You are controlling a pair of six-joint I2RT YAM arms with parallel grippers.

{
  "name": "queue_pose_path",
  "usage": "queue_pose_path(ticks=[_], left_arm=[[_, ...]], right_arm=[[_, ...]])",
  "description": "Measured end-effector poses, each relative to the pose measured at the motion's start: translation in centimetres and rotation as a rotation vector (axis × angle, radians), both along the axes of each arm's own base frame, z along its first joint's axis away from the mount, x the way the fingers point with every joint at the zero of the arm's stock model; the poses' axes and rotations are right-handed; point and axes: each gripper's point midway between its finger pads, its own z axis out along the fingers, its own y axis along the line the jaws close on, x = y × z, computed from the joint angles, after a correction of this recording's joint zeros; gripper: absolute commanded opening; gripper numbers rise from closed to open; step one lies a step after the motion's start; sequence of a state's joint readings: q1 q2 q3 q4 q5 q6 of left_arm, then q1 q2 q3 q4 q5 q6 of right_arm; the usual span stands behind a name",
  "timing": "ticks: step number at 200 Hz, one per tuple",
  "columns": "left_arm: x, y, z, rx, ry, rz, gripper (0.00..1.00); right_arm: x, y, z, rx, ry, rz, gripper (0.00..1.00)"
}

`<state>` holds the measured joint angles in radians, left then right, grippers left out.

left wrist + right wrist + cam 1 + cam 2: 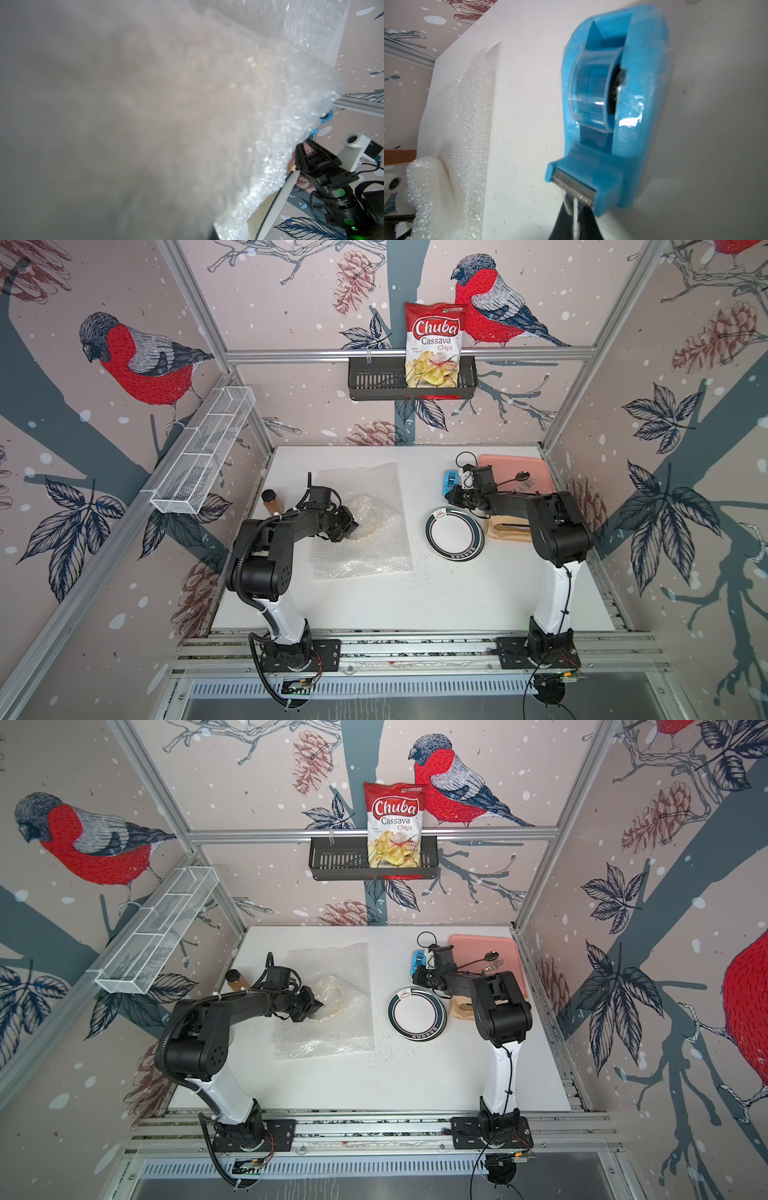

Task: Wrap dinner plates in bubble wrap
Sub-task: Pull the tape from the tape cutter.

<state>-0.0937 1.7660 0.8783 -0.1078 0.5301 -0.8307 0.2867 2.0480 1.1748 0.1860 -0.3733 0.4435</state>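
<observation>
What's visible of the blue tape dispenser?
The tape dispenser is blue plastic and teardrop-shaped. It carries a clear tape roll on a dark hub and has a serrated metal cutter at its narrow end. In both top views the dispenser sits on the white table beside the pink tray. The right gripper has its fingers shut just past the cutter, apparently pinching the tape end.

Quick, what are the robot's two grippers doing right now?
Left gripper: closed on the bubble wrap.
Right gripper: closed on the tape.
</observation>
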Motion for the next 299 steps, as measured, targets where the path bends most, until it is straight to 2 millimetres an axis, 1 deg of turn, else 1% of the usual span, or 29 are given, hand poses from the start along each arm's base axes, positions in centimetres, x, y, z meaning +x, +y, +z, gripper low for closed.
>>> queue_pose_path(ticks=[13,36,84,123,172,193,210,241,253,258,264,269,276,290,299], left_arm=[[0.0,0.0,0.0,0.000,-0.002,0.000,0.00],[-0.1,0.0,0.0,-0.001,-0.002,0.001,0.00],[0.0,0.0,0.2,-0.016,-0.017,-0.001,0.00],[0.0,0.0,0.4,-0.016,-0.026,-0.001,0.00],[-0.1,0.1,0.5,-0.013,-0.034,0.004,0.00],[-0.2,0.1,0.4,-0.018,-0.039,0.004,0.00],[-0.2,0.0,0.4,-0.021,-0.044,0.005,0.00],[-0.2,0.1,0.4,-0.022,-0.047,0.005,0.00],[-0.2,0.1,0.4,-0.022,-0.049,0.006,0.00],[-0.2,0.1,0.4,-0.023,-0.049,0.007,0.00],[-0.2,0.1,0.4,-0.024,-0.048,0.007,0.00],[-0.2,0.2,0.4,-0.025,-0.048,0.007,0.00],[-0.2,0.1,0.4,-0.027,-0.048,0.006,0.00],[-0.2,0.1,0.4,-0.028,-0.049,0.006,0.00],[-0.2,0.1,0.4,-0.028,-0.049,0.006,0.00]], right_arm=[[0.0,-0.1,0.6,0.002,-0.013,-0.003,0.00],[-0.1,-0.2,1.8,0.006,-0.040,-0.004,0.00],[-0.5,-0.6,3.3,0.009,-0.064,-0.013,0.00],[-1.2,-0.3,3.5,0.034,-0.027,0.006,0.00],[-2.1,1.3,4.3,0.151,0.044,0.045,0.00],[-2.6,1.6,4.8,0.180,0.066,0.049,0.00],[-3.3,1.8,4.8,0.201,0.087,0.049,0.00],[-5.1,2.0,4.1,0.222,0.141,0.055,0.00],[-5.3,2.0,3.7,0.220,0.152,0.050,0.08],[-5.4,1.9,3.6,0.220,0.157,0.045,0.13],[-5.4,1.8,3.4,0.224,0.169,0.035,0.22],[-5.4,1.7,3.2,0.224,0.173,0.034,0.25],[-5.5,1.6,3.0,0.222,0.179,0.031,0.32],[-5.8,1.2,2.9,0.217,0.188,0.021,0.40],[-6.0,0.9,3.3,0.214,0.191,0.016,0.44]])
